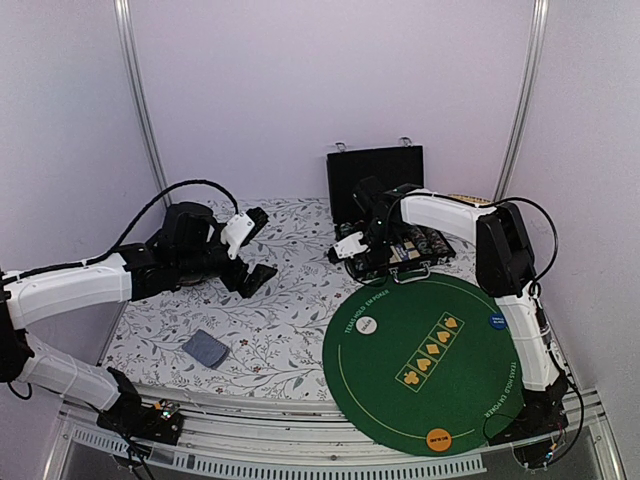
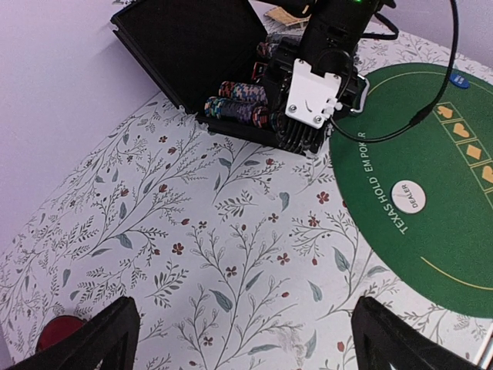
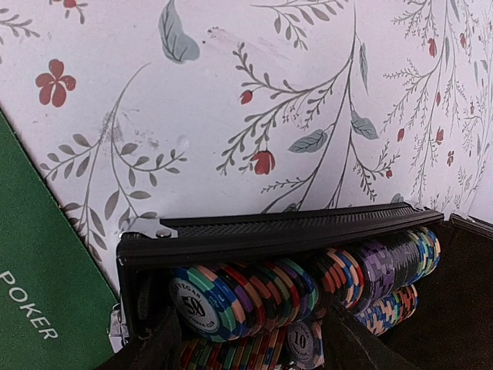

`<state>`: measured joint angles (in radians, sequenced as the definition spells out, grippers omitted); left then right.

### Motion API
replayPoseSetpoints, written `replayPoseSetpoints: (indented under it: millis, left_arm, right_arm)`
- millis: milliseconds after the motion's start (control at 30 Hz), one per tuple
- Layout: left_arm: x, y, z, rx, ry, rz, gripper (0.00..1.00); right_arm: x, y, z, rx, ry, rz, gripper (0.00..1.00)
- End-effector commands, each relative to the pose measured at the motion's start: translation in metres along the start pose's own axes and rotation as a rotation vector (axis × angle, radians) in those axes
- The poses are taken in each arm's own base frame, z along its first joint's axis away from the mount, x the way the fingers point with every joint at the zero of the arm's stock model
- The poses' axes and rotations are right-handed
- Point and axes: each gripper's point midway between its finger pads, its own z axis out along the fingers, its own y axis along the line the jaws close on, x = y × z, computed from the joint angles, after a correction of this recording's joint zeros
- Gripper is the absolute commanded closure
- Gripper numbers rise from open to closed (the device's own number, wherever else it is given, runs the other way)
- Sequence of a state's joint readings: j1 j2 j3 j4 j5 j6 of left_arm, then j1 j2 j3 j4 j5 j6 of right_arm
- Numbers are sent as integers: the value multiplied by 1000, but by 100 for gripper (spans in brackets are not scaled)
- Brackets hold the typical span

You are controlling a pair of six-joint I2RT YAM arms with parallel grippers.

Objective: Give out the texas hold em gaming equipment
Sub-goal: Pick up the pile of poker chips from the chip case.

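Note:
An open black case [image 1: 378, 175] at the back holds rows of striped poker chips [image 1: 425, 245]. My right gripper [image 1: 362, 255] is open and lowered into the case. In the right wrist view its fingertips [image 3: 146, 351] straddle part of the front chip row [image 3: 231, 297], just behind the case rim [image 3: 269, 231]. A white dealer disc [image 1: 366, 324], a blue disc [image 1: 497, 321] and an orange disc [image 1: 438, 437] lie on the round green mat [image 1: 430, 385]. A blue-grey card deck [image 1: 205, 348] lies at front left. My left gripper [image 1: 255, 250] is open and empty above the floral cloth, left of the case.
The left wrist view shows the case [image 2: 192, 46], the chips [image 2: 239, 104], the right gripper's wrist [image 2: 312, 96], the dealer disc [image 2: 408, 196] and a red round object [image 2: 58, 331] at the lower left. A woven tan piece [image 1: 470, 200] sits behind the case.

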<state>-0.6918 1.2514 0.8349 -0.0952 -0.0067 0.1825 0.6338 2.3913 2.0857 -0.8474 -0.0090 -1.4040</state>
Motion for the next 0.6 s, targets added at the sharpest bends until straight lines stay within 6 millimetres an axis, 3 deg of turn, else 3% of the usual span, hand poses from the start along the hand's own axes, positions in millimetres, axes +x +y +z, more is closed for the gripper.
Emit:
replayPoseSetpoints:
  millis: [0, 333, 567]
  left_arm:
    - [-1, 4, -5, -4, -6, -5, 2]
    - [-2, 4, -5, -8, -10, -3, 2]
    - [-2, 4, -6, -9, -9, -3, 2]
  right_arm:
    - [-17, 38, 26, -142, -55, -40, 35]
    - [1, 78, 50, -309, -26, 29, 42]
    - [12, 93, 33, -366, 57, 57, 49]
